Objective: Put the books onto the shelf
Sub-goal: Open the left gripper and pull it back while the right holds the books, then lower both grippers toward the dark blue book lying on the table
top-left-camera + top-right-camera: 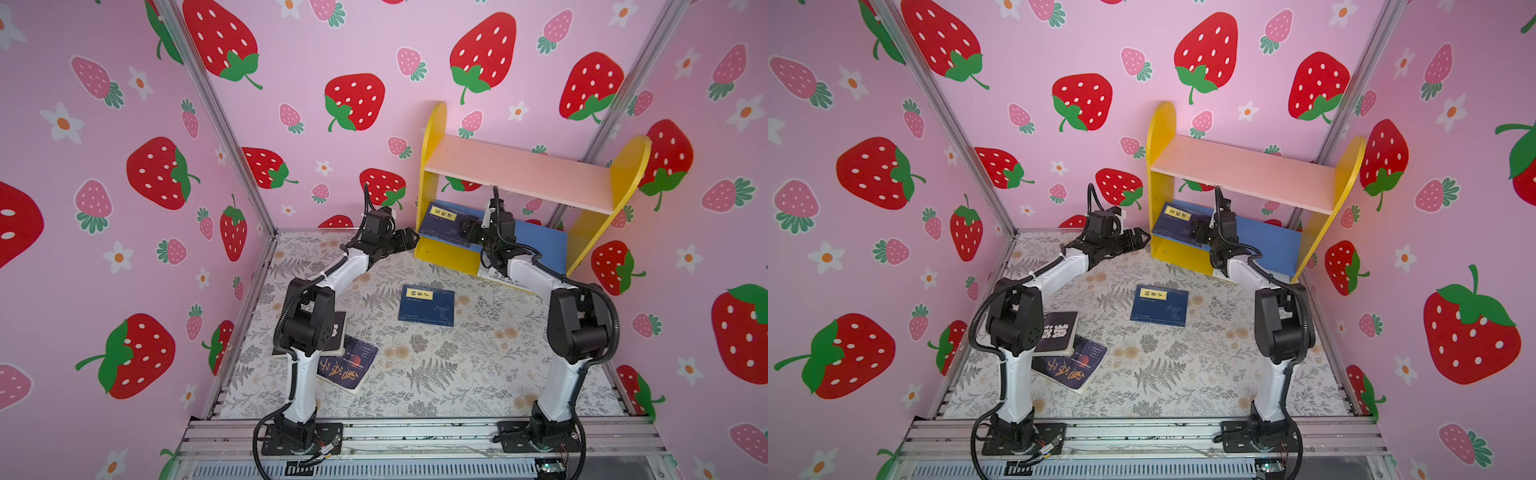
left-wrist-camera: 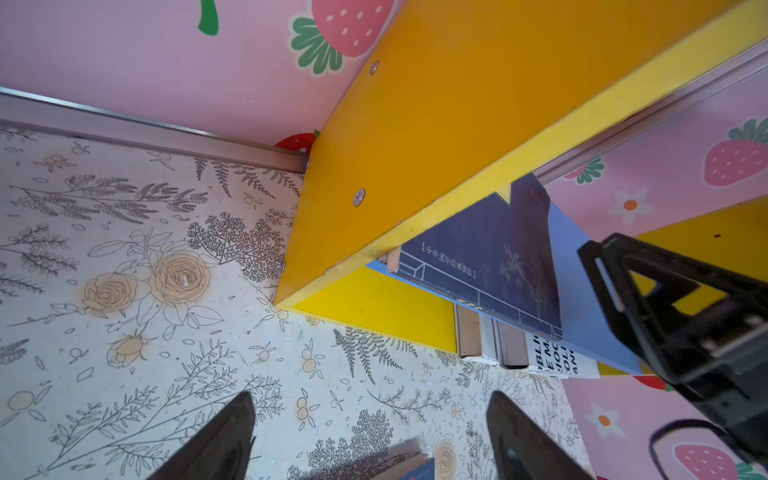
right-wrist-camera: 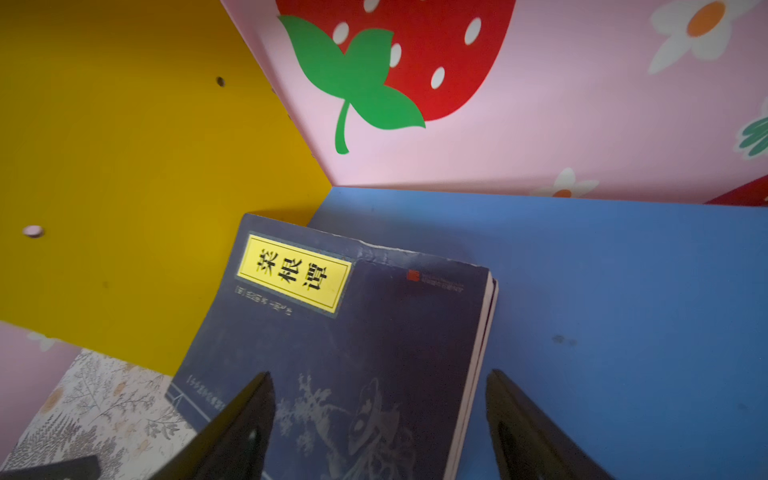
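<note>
On the blue lower board (image 3: 602, 291) of the shelf (image 1: 432, 166), at its left end, one navy book (image 3: 353, 332) is laid with a back corner at the yellow side panel (image 3: 124, 187); its long axis is set left to right, label end toward that panel, near side overhanging the front edge; the right gripper (image 3: 380, 374) is spread above it, pinching nothing; the left gripper (image 2: 370, 397) is held spread and empty beside the shelf; a second navy book (image 1: 427, 306) is seen mid-surface.

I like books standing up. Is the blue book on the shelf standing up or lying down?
Lying down. The navy book rests cover-up on the shelf's blue board, yellow label showing, not on its edge.
</note>
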Robot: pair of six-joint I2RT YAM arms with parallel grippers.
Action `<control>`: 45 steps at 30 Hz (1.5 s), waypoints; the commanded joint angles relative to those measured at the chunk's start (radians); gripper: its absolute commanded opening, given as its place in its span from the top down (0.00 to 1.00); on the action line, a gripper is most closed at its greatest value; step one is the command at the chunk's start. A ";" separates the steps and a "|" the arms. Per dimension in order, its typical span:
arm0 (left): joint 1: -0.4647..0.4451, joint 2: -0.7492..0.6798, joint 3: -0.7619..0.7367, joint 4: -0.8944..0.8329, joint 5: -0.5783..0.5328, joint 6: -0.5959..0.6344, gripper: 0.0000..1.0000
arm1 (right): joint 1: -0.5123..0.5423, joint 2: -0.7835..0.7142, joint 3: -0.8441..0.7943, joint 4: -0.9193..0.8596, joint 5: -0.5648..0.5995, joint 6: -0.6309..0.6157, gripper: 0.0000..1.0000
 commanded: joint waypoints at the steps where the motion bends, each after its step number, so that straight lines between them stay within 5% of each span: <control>1: 0.001 0.045 0.075 -0.050 0.005 0.042 0.13 | -0.004 -0.025 -0.040 0.007 -0.055 -0.040 0.20; 27: -0.035 0.152 0.245 -0.130 -0.008 0.094 0.25 | -0.003 0.058 -0.021 0.031 -0.086 0.040 0.28; 45: -0.050 0.234 0.395 -0.188 -0.136 0.100 0.35 | -0.001 0.072 -0.010 0.048 -0.119 0.054 0.31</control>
